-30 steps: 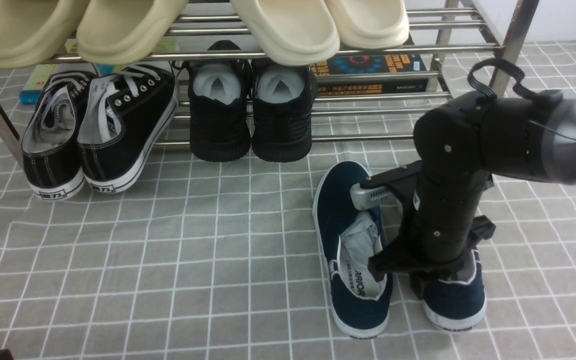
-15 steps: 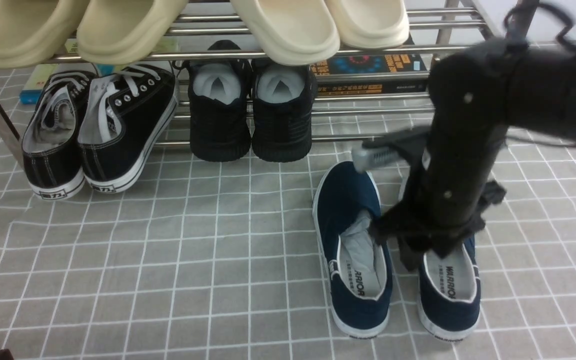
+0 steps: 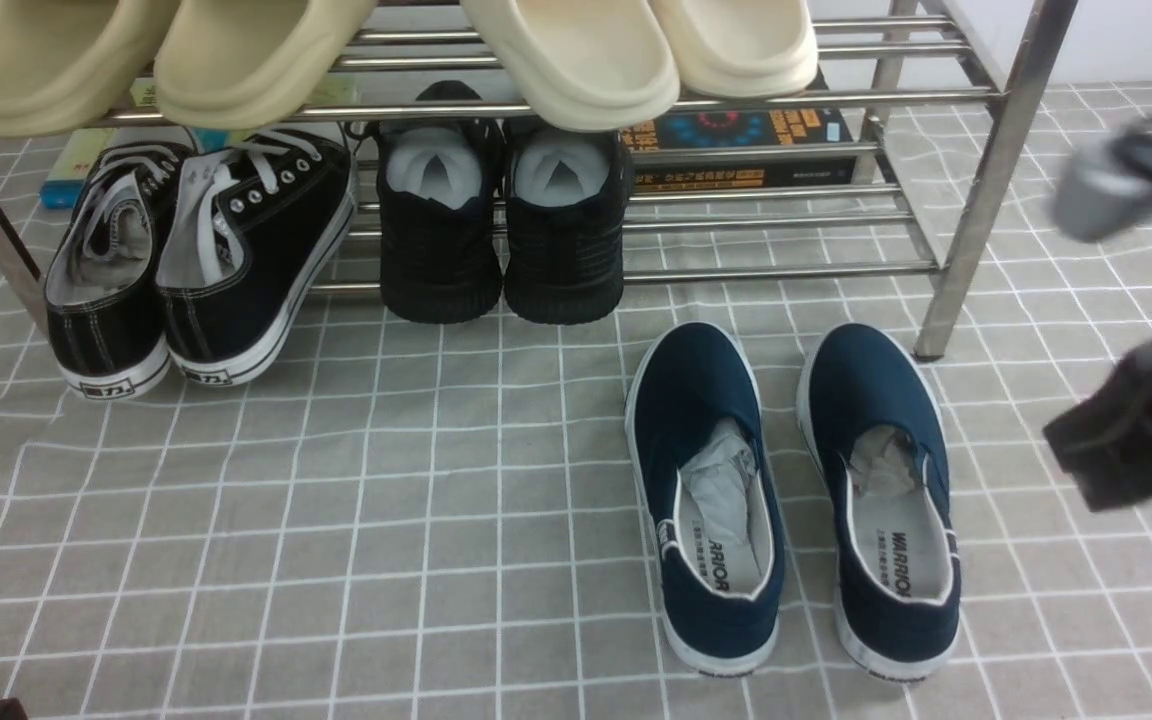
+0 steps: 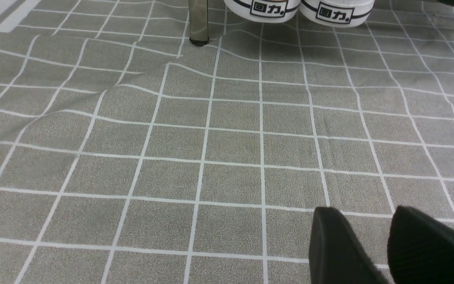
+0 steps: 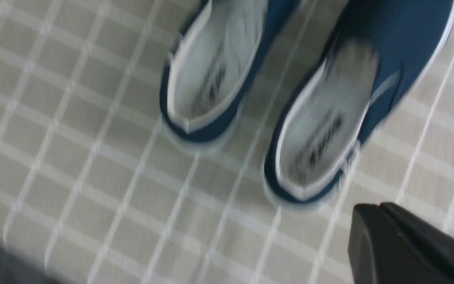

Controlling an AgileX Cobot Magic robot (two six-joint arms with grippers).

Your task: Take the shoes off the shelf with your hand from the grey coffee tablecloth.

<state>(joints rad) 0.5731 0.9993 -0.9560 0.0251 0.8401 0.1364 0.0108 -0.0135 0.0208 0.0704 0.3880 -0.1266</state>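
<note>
The two navy shoes stand side by side on the grey coffee tablecloth (image 3: 386,480), just in front of the shelf (image 3: 976,190): the left one (image 3: 691,390) and the right one (image 3: 861,385), both with crumpled paper inside. Nothing touches them. My right arm (image 3: 1136,440) is a blurred dark shape at the right edge, clear of the shoes. In the right wrist view the right gripper (image 5: 380,207) is shut and empty, with the shoes (image 5: 400,23) beyond it. The left gripper (image 4: 365,213) hangs open over bare cloth.
On the shelf's lower tier sit black lace-up sneakers (image 3: 196,260) and all-black shoes (image 3: 501,240), with books (image 3: 736,145) behind. Beige slippers (image 3: 166,50) and cream slippers (image 3: 636,50) rest on the top tier. A shelf leg (image 4: 198,23) stands far ahead of the left gripper.
My right arm let go of the right shoe, rose and swung off to the right edge. Its gripper is now shut. Both shoes stay on the cloth.
</note>
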